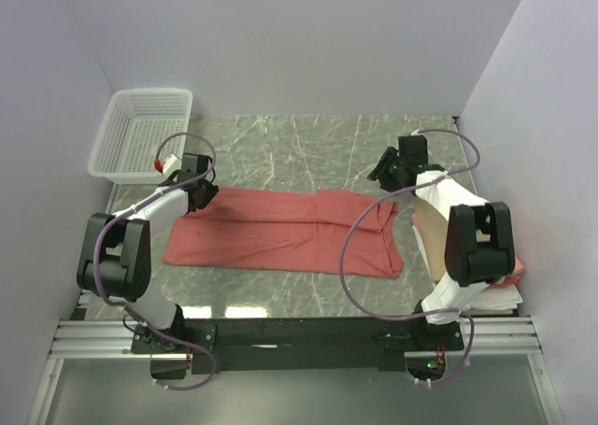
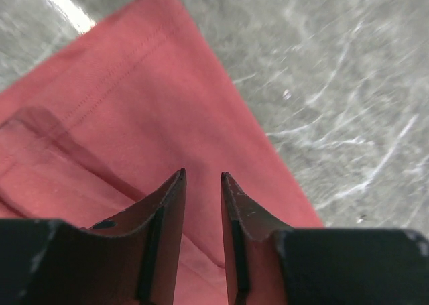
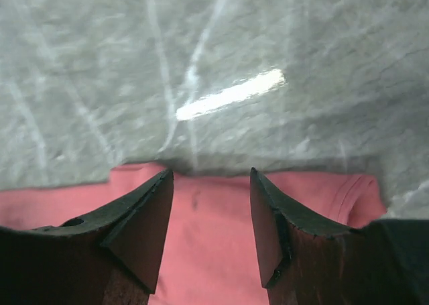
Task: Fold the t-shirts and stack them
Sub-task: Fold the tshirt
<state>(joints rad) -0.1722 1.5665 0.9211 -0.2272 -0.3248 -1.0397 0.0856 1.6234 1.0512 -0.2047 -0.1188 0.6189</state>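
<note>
The salmon-red shirt (image 1: 280, 231) lies flat beneath both parted jaws.

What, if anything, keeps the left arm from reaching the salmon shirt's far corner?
Likely yes, reachable: nothing lies between; the left fingers are closing just over the salmon shirt near its corner.

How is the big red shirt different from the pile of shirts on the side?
The red shirt lies spread flat in the middle; the pile sits folded at the right edge. The red shirt is one colour; the pile shows tan, pink and white. The red shirt is nearly all in view; the right arm hides much of the pile. Both are cloth.
</note>
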